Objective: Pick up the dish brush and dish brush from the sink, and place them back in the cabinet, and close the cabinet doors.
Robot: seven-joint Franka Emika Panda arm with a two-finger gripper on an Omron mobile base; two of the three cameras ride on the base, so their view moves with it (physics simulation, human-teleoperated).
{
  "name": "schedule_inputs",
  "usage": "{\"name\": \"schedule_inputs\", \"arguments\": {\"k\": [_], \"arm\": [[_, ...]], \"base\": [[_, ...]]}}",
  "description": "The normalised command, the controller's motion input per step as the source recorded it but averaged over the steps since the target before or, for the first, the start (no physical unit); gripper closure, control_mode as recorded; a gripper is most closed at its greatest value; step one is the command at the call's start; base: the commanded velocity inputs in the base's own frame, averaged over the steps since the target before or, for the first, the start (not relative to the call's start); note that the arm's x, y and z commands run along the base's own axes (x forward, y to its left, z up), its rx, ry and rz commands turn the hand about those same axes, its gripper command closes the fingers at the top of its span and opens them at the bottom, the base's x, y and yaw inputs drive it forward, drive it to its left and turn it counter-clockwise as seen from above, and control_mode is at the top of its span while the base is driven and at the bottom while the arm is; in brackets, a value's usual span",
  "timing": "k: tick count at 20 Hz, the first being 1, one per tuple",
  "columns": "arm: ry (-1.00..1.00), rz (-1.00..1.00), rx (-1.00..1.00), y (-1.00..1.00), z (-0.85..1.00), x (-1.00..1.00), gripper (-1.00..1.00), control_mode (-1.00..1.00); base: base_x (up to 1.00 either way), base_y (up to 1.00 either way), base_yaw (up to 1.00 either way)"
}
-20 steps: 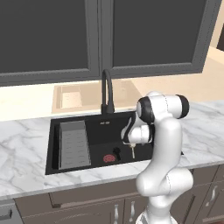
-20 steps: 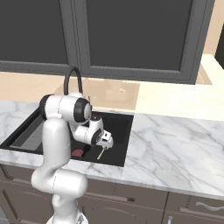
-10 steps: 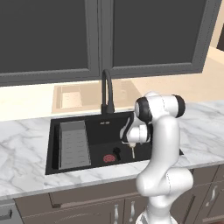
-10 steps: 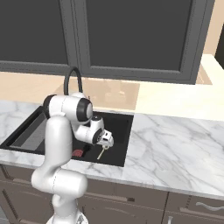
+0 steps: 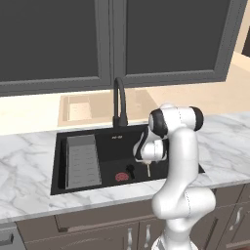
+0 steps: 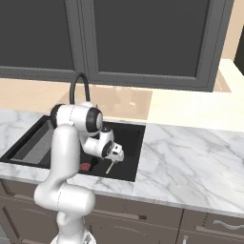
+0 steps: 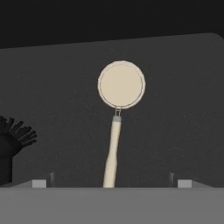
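In the black sink (image 5: 105,141) the cream dish brush (image 7: 121,84) lies flat, its thin handle (image 7: 111,153) running toward my gripper (image 7: 111,183). The gripper hangs open just above the handle's end, one fingertip (image 7: 39,183) on each side, touching nothing. The black dish brush (image 7: 11,140) with its bristly head lies apart from it at the left edge of the hand view. From the base, my gripper (image 5: 144,157) (image 6: 114,155) hovers low in the basin over the cream dish brush (image 5: 148,169) (image 6: 110,167), with the black dish brush (image 5: 130,169) beside it. The cabinet and its doors are in view.
A grey ribbed rack (image 5: 83,161) fills the sink's left part. The red drain (image 5: 121,177) sits near the front wall, and the black arched faucet (image 5: 118,102) stands behind the basin. Marble counter (image 5: 224,141) stretches both ways. Dark-panelled wall cabinets (image 5: 166,39) hang above.
The arm's upper joint has shifted slightly left. The hand stays low over the cream brush and the jaws remain open.
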Motion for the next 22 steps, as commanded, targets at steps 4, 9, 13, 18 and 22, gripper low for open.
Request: {"name": "schedule_inputs", "arguments": {"k": [4,9,13,18,22], "arm": [[0.05,0.0,0.0,0.0,-0.21,0.0,-1.0,-1.0],[0.05,0.0,0.0,0.0,-0.2,0.0,-1.0,-1.0],[0.05,0.0,0.0,0.0,-0.17,0.0,-1.0,-1.0],[0.04,0.0,0.0,0.0,-0.15,0.0,-1.0,-1.0],[0.05,0.0,0.0,0.0,-0.16,0.0,-1.0,-1.0]], "base": [[0.0,0.0,0.0],[0.0,0.0,0.0],[0.0,0.0,0.0],[0.0,0.0,0.0],[0.0,0.0,0.0]]}}
